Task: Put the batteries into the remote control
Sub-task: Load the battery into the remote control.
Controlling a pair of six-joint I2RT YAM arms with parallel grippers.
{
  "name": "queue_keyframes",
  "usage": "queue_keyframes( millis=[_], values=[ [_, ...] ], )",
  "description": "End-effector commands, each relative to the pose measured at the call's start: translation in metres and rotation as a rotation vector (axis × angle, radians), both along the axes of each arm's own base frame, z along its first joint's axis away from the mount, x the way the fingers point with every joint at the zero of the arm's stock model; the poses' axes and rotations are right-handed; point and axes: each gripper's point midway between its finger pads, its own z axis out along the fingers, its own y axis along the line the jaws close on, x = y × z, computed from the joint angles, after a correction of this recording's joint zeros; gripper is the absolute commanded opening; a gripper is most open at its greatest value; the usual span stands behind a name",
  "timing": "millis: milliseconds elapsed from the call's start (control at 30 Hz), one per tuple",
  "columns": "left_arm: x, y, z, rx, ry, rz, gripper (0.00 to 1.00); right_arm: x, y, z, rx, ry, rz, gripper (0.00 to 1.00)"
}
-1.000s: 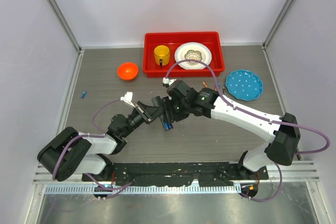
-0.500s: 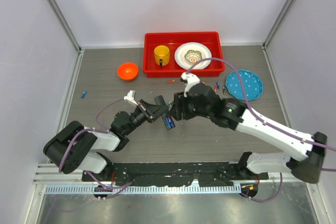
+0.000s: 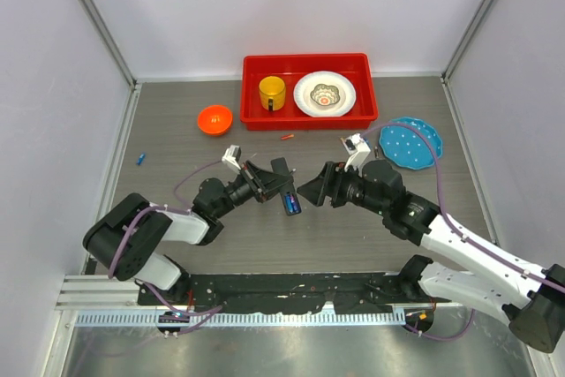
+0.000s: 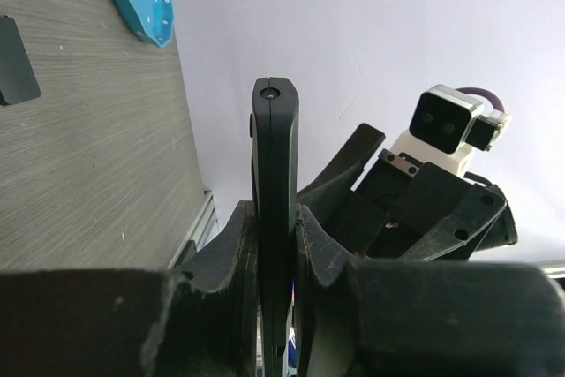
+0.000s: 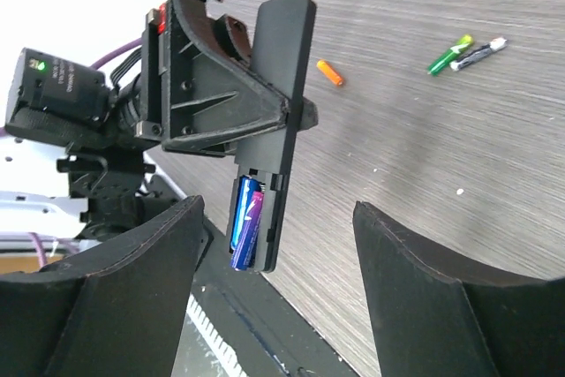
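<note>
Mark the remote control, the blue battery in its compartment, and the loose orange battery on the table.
remote control [image 5: 287, 50]: right wrist view, upper flat face.
blue battery [image 5: 245, 227]: right wrist view, body showing in the open compartment.
orange battery [image 5: 330, 73]: right wrist view, middle of its body.

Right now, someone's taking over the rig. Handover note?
Left claw: shut on the remote control, held off the table, bay facing the right arm.
Right claw: open, empty, just short of the remote.
Done: blue and purple batteries sit in the bay.
To do: spare batteries lie loose on the table, an orange one and a green one; whether the bay needs more, I can't tell.
</note>
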Motion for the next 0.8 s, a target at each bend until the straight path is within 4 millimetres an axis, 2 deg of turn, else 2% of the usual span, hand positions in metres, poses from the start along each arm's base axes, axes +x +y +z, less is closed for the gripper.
queue_keyframes(
  millis=[0,267,467,767],
  values=[
    [-0.011,0.001,0.068,-0.177,-0.219,-0.047,0.00,-0.011,0.017,0.024,0.181,-0.011,0.113,0.74],
    [-0.013,0.002,0.073,-0.182,-0.234,-0.049,0.00,-0.022,0.029,0.011,0.242,0.046,0.205,0.74],
    [-0.012,0.002,0.074,-0.183,-0.239,-0.047,0.00,-0.030,0.033,0.006,0.263,0.079,0.251,0.74],
    [-0.014,0.002,0.077,-0.187,-0.248,-0.048,0.00,-0.031,0.032,-0.008,0.275,0.120,0.259,0.72]
  ],
)
